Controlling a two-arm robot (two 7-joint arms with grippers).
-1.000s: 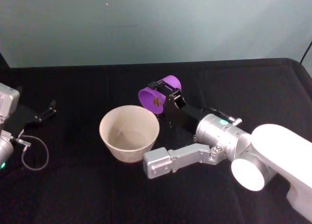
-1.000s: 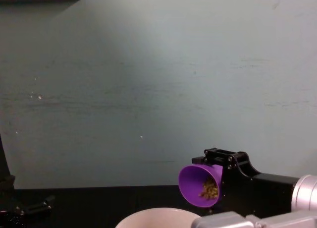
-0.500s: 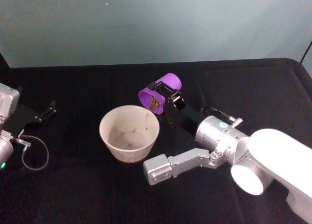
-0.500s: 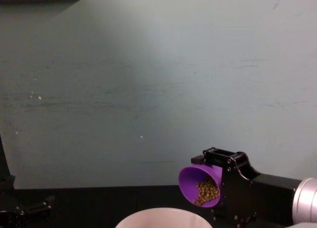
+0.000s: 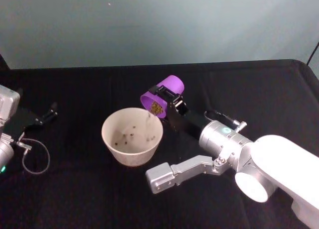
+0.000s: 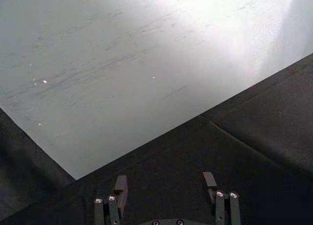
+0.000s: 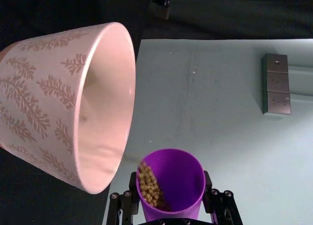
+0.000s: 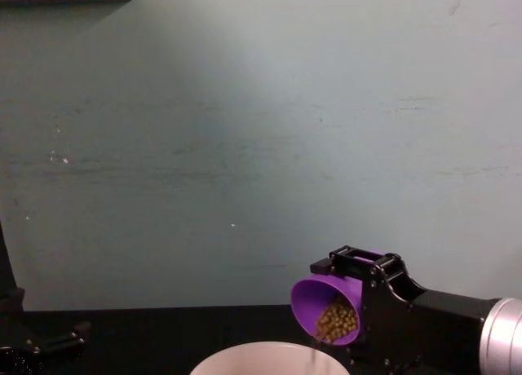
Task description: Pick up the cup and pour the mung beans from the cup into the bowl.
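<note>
Right claw clamps cup mid-wall, tipped above bowl rim, beans spilling in. Cup looks light, slick plastic (taper invites slip): hold firm. Left claw parked, wide.

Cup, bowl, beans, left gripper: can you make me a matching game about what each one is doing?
1. cup
2. bowl
3. beans
4. left gripper

A. open, holding nothing
B. tilted, held by the right gripper
C. upright on the black table
D. spilling down into the bowl

Pairs: 1-B, 2-C, 3-D, 4-A
</note>
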